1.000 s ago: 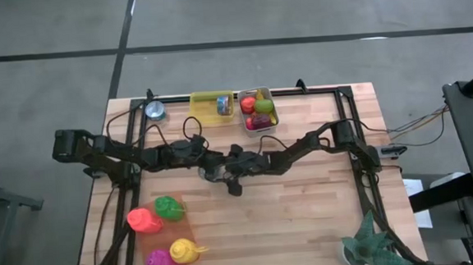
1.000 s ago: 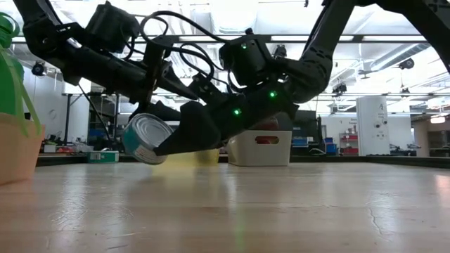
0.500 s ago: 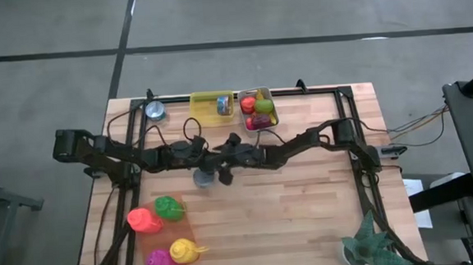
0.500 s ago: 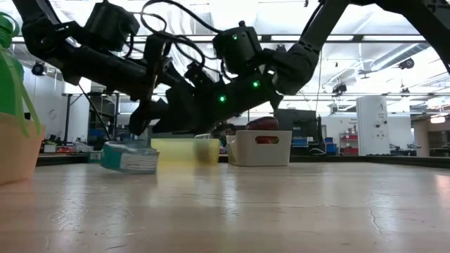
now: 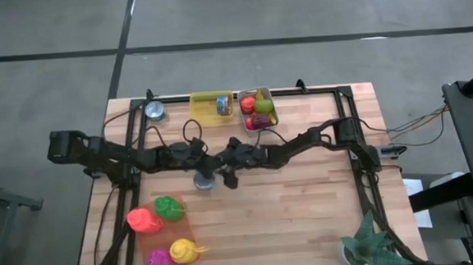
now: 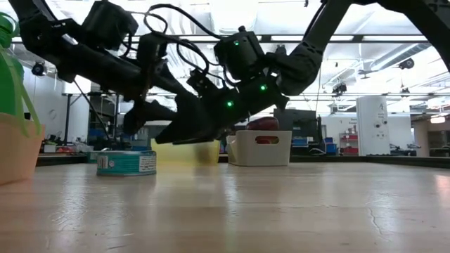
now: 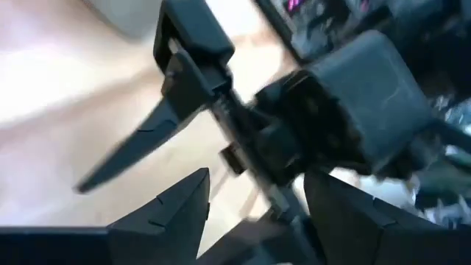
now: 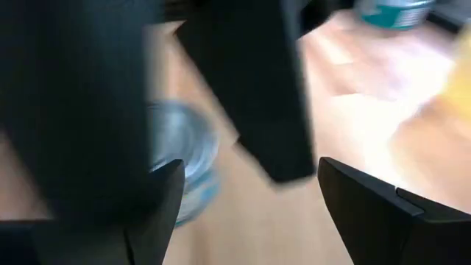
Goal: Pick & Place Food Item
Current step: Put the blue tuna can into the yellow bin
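Can (image 6: 126, 162) upright on table (image 5: 307, 210); left hand (image 5: 214, 163), right hand (image 5: 227, 171) both spread, empty, above it.

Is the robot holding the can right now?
No. The can sits flat on the table, free of both grippers, whose jaws are open.

Both arms (image 5: 180, 155) crowding the can (image 5: 204, 180)

Teal-labelled silver can (image 6: 126, 162), yellow bin (image 5: 211, 108), pale wood table (image 5: 307, 210)
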`<state>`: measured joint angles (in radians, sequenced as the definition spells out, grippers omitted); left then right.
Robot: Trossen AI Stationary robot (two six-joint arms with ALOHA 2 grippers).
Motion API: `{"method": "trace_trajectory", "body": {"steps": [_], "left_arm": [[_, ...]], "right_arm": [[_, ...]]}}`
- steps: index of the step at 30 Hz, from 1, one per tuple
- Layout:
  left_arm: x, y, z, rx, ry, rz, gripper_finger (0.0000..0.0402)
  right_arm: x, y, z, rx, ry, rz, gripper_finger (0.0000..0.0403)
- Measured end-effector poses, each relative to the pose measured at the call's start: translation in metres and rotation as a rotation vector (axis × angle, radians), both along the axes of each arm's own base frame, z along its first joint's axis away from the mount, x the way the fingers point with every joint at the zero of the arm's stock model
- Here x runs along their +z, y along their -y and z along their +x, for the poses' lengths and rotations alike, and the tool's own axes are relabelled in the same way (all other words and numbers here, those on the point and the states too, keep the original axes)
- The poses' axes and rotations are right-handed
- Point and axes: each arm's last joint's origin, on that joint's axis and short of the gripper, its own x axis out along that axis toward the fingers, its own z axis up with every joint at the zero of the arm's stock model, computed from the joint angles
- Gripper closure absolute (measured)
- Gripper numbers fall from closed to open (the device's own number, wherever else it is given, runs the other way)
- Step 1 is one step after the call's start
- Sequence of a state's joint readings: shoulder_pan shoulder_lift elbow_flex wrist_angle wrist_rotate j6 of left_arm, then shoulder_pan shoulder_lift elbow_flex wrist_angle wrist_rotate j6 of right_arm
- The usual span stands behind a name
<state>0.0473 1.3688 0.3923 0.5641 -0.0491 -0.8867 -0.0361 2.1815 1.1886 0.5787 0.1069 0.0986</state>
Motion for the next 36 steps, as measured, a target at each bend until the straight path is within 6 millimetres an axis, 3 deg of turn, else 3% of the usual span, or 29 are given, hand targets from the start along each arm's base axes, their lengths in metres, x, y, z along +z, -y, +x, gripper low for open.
{"method": "trace_trajectory", "body": {"steps": [5, 12, 17, 24, 36], "left_arm": [[0.011, 0.001, -0.021, -0.013, -0.111, -0.013, 0.0176], [0.028, 0.007, -0.074, -0.069, -0.303, -0.143, 0.0176], [0.021, 0.008, -0.094, 0.002, -0.373, -0.243, 0.0176], [-0.009, 0.008, -0.094, 0.038, -0.406, -0.308, 0.0176], [-0.026, 0.009, -0.072, -0.005, -0.397, -0.354, 0.0176]], "right_arm": [[-0.002, -0.008, -0.001, 0.073, -0.009, 0.004, 0.0097], [-0.003, -0.022, -0.001, 0.109, -0.009, 0.007, 0.0097], [-0.001, -0.033, 0.0, 0.145, -0.005, -0.013, 0.0097], [-0.001, -0.038, 0.0, 0.153, -0.004, -0.023, 0.0097], [-0.026, -0.039, 0.0, 0.128, -0.059, 0.035, 0.0097]]}}
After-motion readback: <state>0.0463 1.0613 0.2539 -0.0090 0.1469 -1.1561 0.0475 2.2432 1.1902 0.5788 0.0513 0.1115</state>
